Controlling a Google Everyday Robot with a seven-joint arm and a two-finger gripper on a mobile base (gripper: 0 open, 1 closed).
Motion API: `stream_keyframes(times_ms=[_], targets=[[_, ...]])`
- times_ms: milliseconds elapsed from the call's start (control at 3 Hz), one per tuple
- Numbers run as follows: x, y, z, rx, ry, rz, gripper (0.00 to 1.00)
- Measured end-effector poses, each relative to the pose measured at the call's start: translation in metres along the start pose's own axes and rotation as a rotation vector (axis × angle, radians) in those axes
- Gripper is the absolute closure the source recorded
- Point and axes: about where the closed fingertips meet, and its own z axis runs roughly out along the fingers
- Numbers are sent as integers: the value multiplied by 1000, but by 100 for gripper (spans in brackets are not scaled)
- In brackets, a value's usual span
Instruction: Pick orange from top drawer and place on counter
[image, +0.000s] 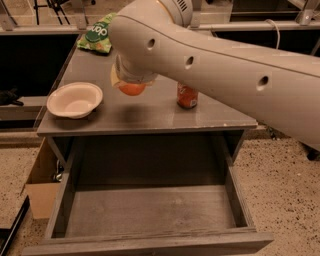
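The jaws are hidden behind the thick end of the arm, so I cannot tell how far apart they stand or whether they press on anything. The gripper sits at the arm's near end, over the middle of the counter, between the bowl and the soda can.

The orange pokes out right under the gripper, touching its underside. Only the fruit's lower part shows; the top is covered by the arm's end. It hangs clear above the counter; a soft dark shadow lies on the grey top in front of it.

The orange is round, so it has no long axis to speak of, and no stem or navel is in sight to say which way it points. Its skin looks smooth and plain, a warm orange with a paler patch near the middle.

The can stands upright just to the right of it, apart from it, and the white bowl sits well to its left near the counter's front edge. A green bag lies at the far left corner.

The top drawer is pulled out below the counter's front edge, showing its flat grey bottom and low side walls. A cardboard box stands on the floor beside its left wall
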Motion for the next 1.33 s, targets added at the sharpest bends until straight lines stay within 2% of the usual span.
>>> stream_keyframes(times_ms=[667, 1000, 1333], targets=[[-19, 19, 38, 8, -140, -8, 100], [-20, 20, 39, 8, -145, -10, 100], [-20, 20, 39, 7, -145, -10, 74]])
